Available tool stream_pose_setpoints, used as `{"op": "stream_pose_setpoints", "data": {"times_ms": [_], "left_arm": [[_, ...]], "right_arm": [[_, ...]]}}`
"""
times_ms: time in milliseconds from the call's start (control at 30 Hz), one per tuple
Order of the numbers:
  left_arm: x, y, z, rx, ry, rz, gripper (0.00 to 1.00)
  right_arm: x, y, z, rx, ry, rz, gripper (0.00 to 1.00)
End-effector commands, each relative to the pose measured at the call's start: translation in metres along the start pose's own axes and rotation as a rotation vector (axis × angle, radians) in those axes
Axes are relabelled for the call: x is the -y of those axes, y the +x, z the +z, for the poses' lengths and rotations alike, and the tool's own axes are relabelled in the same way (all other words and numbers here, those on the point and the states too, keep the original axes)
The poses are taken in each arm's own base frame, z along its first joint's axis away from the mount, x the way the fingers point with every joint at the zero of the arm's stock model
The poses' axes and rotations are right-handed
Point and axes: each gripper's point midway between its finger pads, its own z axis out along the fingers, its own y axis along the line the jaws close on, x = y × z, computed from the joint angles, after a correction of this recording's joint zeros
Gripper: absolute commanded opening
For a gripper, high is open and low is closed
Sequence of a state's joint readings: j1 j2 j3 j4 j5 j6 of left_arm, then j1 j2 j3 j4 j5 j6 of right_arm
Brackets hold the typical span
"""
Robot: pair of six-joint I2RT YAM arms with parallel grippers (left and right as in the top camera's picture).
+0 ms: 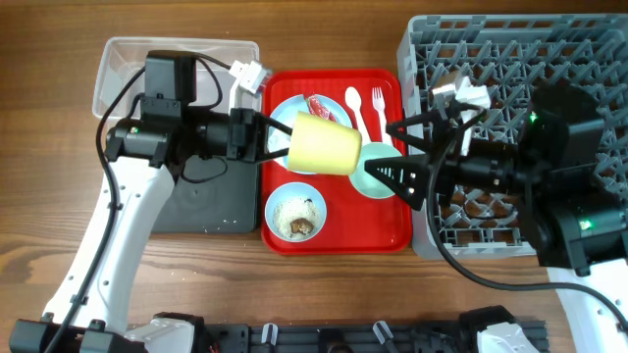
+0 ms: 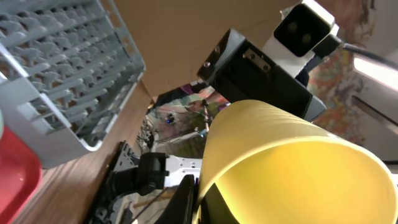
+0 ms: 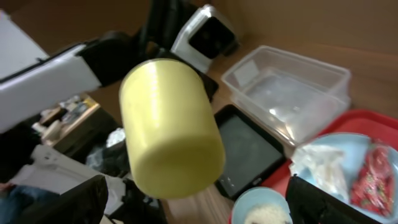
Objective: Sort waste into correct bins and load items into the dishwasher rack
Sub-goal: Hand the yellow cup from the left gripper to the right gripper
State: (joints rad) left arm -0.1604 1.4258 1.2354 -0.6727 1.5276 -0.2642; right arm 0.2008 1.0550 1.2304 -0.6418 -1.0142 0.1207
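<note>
Yellow cup [image 1: 326,145] hung on its side in the air above the red tray [image 1: 383,230], clamped by the left end effector [image 1: 280,139] at its left end. The right end effector [image 1: 381,149] faced it from the other side with its fingers spread apart, close to the cup's closed base and over the mint-green bowl [image 1: 359,184]. Below the cup on the tray sat the large light-blue plate [image 1: 285,108] holding a red snack wrapper [image 1: 319,104], with a white spoon [image 1: 355,108] and fork [image 1: 377,110] beside it. A small light-blue bowl [image 1: 273,211] of rice scraps sat nearer the front. The grey dishwasher rack [image 1: 442,59] stood right of the tray; the clear tub [image 1: 113,74] and black tray [image 1: 201,201] lay left on the wooden surface [image 1: 59,147].
</note>
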Motion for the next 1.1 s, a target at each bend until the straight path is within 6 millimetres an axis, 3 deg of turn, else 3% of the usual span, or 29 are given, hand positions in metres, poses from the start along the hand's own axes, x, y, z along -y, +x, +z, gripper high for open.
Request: {"op": "stream_pose_setpoints", "data": {"times_ms": [0, 67, 267, 367, 533, 567, 667, 967, 1000, 1067], "left_arm": [[0.012, 0.004, 0.005, -0.035, 0.055, 0.024, 0.04], [0.012, 0.004, 0.005, -0.035, 0.055, 0.024, 0.04], [0.012, 0.004, 0.006, -0.035, 0.055, 0.024, 0.04], [0.012, 0.004, 0.006, -0.035, 0.055, 0.035, 0.04], [0.011, 0.004, 0.006, -0.034, 0.052, 0.035, 0.04], [0.011, 0.004, 0.006, -0.034, 0.052, 0.035, 0.04], [0.011, 0.004, 0.006, -0.034, 0.052, 0.035, 0.04], [0.011, 0.004, 0.006, -0.034, 0.052, 0.035, 0.04], [0.011, 0.004, 0.006, -0.034, 0.052, 0.035, 0.04], [0.011, 0.004, 0.006, -0.034, 0.052, 0.035, 0.04]], "right_arm": [[-0.027, 0.0, 0.013, -0.035, -0.142, 0.003, 0.92], [-0.036, 0.004, 0.024, -0.059, -0.179, -0.017, 0.91], [-0.025, 0.009, 0.047, -0.085, -0.125, -0.023, 0.84], [-0.026, 0.006, 0.049, -0.076, -0.131, -0.039, 0.58], [-0.027, 0.005, 0.049, -0.071, -0.13, -0.045, 0.47], [-0.027, 0.005, 0.048, -0.07, -0.13, -0.049, 0.47], [-0.028, 0.003, 0.048, -0.064, -0.132, -0.057, 0.69], [-0.03, -0.008, 0.048, -0.024, -0.141, -0.104, 0.65], [-0.03, -0.008, 0.048, -0.023, -0.141, -0.106, 0.67], [-0.03, -0.009, 0.048, -0.021, -0.141, -0.109, 0.82]]}}
